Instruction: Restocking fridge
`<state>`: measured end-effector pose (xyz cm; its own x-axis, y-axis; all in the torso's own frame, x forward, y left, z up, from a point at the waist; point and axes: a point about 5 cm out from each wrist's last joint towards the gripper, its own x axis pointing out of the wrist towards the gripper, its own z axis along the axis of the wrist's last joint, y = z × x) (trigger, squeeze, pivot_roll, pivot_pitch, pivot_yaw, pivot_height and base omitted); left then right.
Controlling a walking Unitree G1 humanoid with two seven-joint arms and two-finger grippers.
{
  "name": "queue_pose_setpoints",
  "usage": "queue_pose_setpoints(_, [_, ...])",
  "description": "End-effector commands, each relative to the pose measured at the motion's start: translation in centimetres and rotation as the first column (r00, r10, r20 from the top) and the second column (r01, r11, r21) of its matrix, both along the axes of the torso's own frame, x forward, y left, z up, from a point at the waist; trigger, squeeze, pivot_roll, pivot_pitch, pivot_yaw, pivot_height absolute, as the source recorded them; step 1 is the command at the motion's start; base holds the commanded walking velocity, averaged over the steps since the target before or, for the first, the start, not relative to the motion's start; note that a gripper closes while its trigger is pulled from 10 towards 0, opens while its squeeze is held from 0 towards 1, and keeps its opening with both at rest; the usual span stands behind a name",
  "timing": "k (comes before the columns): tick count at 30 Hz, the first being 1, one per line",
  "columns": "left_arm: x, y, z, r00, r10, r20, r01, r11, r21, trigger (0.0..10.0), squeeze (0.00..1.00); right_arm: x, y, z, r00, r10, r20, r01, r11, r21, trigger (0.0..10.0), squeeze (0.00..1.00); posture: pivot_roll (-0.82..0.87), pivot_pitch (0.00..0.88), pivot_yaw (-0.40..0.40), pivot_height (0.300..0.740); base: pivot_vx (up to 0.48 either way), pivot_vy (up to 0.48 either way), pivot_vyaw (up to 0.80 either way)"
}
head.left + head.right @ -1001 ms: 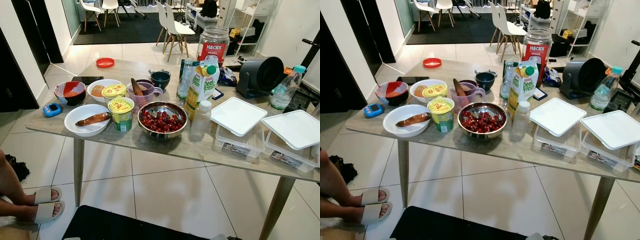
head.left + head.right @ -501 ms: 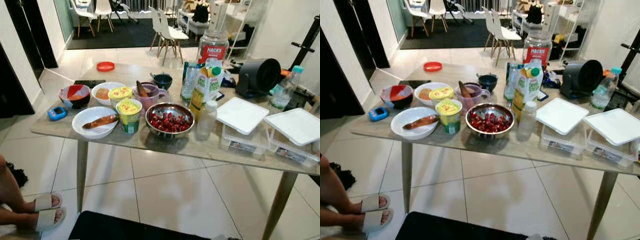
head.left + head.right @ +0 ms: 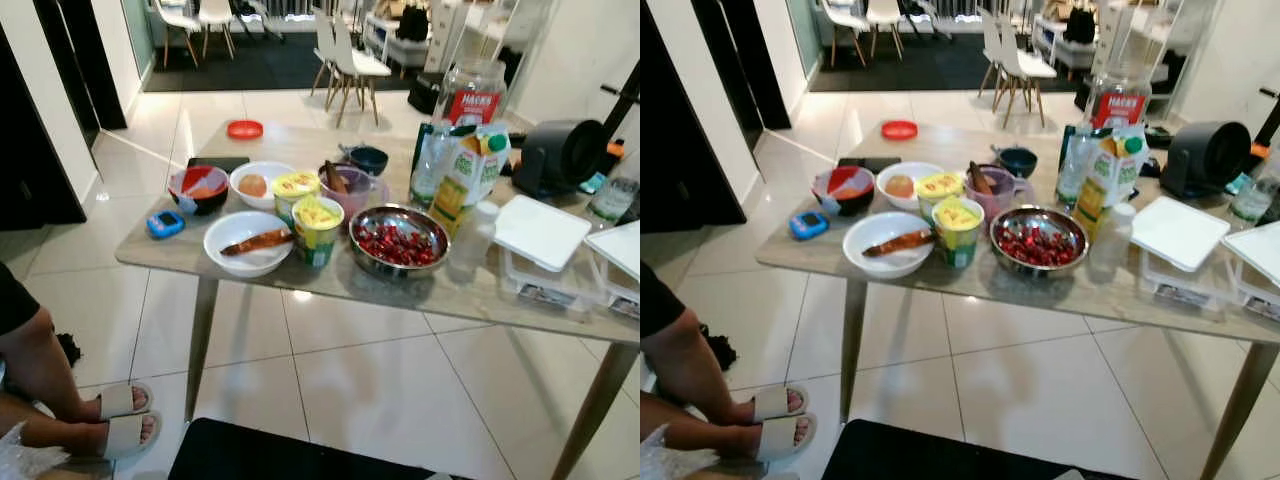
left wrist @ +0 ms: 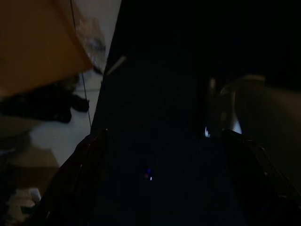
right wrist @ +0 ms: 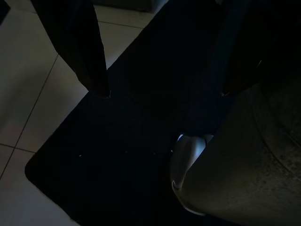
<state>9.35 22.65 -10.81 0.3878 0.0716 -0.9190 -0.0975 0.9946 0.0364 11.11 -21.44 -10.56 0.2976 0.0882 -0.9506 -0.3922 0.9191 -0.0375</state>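
Observation:
A wooden table (image 3: pixel 190 255) stands ahead of me with food on it: a steel bowl of red fruit (image 3: pixel 400 240), a green and yellow juice carton (image 3: pixel 462 185), two yellow-lidded cups (image 3: pixel 317 225), a white bowl holding a brown sausage-like piece (image 3: pixel 247 243), a white bowl with an egg (image 3: pixel 258 183), a purple cup (image 3: pixel 350 188) and a small clear bottle (image 3: pixel 470 238). Both arms hang low over a black mat (image 3: pixel 300 455). My right gripper (image 5: pixel 164 92) is open and empty. In the dim left wrist view, my left gripper (image 4: pixel 164 188) also stands open.
A person's legs in pale sandals (image 3: pixel 110 420) are on the floor at the left. Lidded plastic boxes (image 3: pixel 540 235), a black fan (image 3: pixel 565 155), a large jar (image 3: pixel 474 95), a blue device (image 3: pixel 165 223) and a red lid (image 3: pixel 244 129) are also on the table. White chairs stand behind.
The camera has swung left, so the table sits further right in the picture and more of the person shows. Nothing on the table has moved.

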Motion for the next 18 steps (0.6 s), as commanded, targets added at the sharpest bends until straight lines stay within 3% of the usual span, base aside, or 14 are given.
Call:
queue_pose_setpoints(1, [-0.20,0.00,-0.06,1.000,-0.003,-0.012,0.003,1.000,0.000,10.0,0.00,0.14,0.53,-0.03,1.000,0.006,0.004,-0.006,1.000,0.023,10.0,0.00,-0.04,0.003,-0.012,0.740,0.000,0.000,0.00])
queue_pose_setpoints(15, [-0.45,0.25,-0.06,1.000,0.010,-0.014,-0.010,1.000,0.008,10.0,0.00,-0.05,0.54,-0.09,1.000,0.003,-0.001,-0.003,1.000,0.024,10.0,0.00,-0.04,0.003,-0.013,0.740,0.000,0.000,0.00])
queue_pose_setpoints(18, [-0.61,0.38,-0.08,1.000,-0.001,-0.028,0.001,1.000,0.016,10.0,0.00,-0.10,0.58,-0.11,1.000,0.003,-0.003,-0.003,1.000,0.024,10.0,0.00,-0.04,0.005,-0.012,0.740,0.000,-0.357,0.00])
